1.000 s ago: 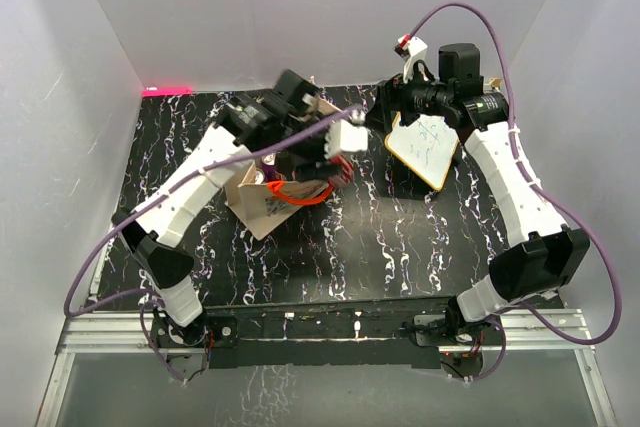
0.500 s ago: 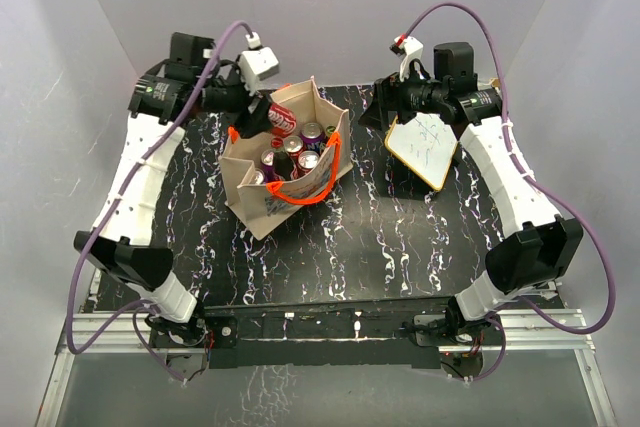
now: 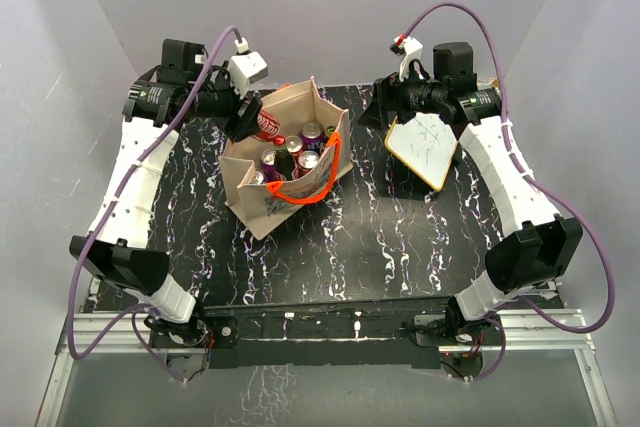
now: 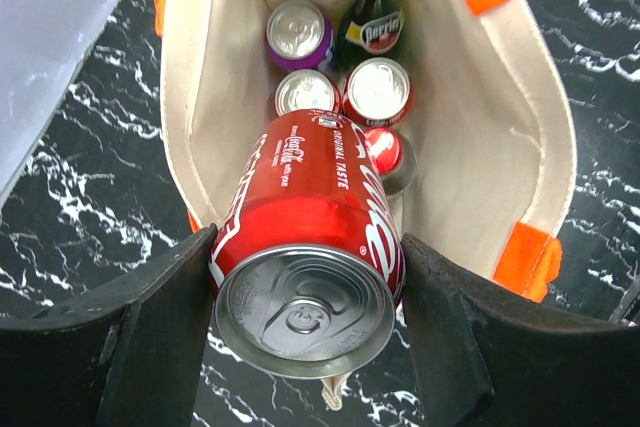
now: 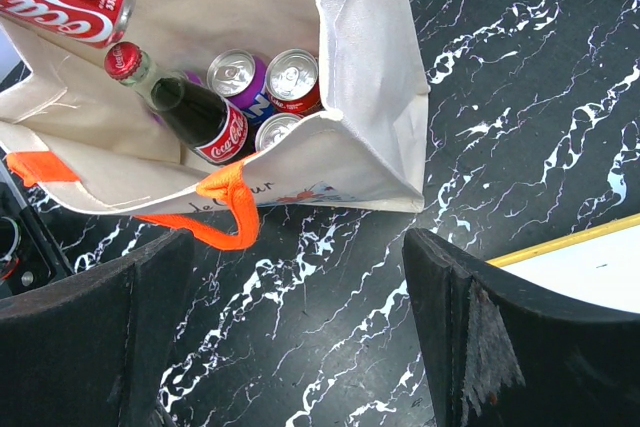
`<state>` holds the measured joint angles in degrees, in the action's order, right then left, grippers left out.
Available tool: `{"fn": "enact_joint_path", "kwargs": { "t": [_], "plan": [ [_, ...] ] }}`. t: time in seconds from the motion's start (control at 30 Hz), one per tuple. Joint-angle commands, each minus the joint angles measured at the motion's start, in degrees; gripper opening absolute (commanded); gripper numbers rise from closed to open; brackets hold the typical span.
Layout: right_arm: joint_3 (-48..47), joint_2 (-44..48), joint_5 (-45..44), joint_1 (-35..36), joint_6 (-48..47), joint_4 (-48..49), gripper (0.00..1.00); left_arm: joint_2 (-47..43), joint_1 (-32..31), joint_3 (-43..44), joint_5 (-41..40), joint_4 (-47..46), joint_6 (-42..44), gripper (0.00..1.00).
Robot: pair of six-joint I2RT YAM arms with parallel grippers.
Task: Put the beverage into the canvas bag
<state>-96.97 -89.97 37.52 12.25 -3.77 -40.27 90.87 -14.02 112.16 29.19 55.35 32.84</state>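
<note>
The beverage, a red Coca-Cola can [image 4: 310, 207], lies on its side between the fingers of my left gripper [image 4: 305, 327], which is shut on it. It hangs over the far left rim of the canvas bag [image 3: 262, 209], its base pointing into the open mouth. The beige canvas bag [image 4: 215, 97] with orange handles stands upright and holds several cans and bottles. The same can [image 3: 268, 125] and left gripper [image 3: 252, 123] show from above. My right gripper [image 5: 300, 347] is open over the bare table, right of the bag [image 5: 370, 117], with nothing in it.
A white board with handwriting [image 3: 425, 147] lies under the right arm; its yellow edge [image 5: 590, 267] shows beside the right finger. White walls close in the black marbled table [image 3: 380, 237]. A glass cola bottle [image 5: 190, 112] leans inside the bag.
The left arm has swung from above the middle of the bag out to its far left rim, where the red can shows in its jaws. The right arm has held still.
</note>
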Motion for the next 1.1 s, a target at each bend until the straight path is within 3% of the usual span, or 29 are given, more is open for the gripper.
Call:
{"fn": "enact_joint_path", "kwargs": {
  "t": [0.0,0.3,0.63,1.07],
  "plan": [
    [-1.34,0.43,0.97,-0.22,0.61,3.44,0.87,-4.32,0.26,-0.98,-2.93,-0.71,2.75,0.0],
    [-0.78,0.56,1.34,-0.25,0.69,3.62,0.87,-3.82,0.02,-1.62,-6.87,4.34,6.53,0.0],
    [-0.03,0.81,1.75,-0.24,0.72,3.7,0.87,2.1,-7.03,6.78,-10.04,21.17,13.22,0.0],
    [1.71,2.55,1.24,-0.25,0.02,3.4,0.87,5.46,-12.87,6.47,-15.72,24.58,16.29,0.0]
  ]
}}
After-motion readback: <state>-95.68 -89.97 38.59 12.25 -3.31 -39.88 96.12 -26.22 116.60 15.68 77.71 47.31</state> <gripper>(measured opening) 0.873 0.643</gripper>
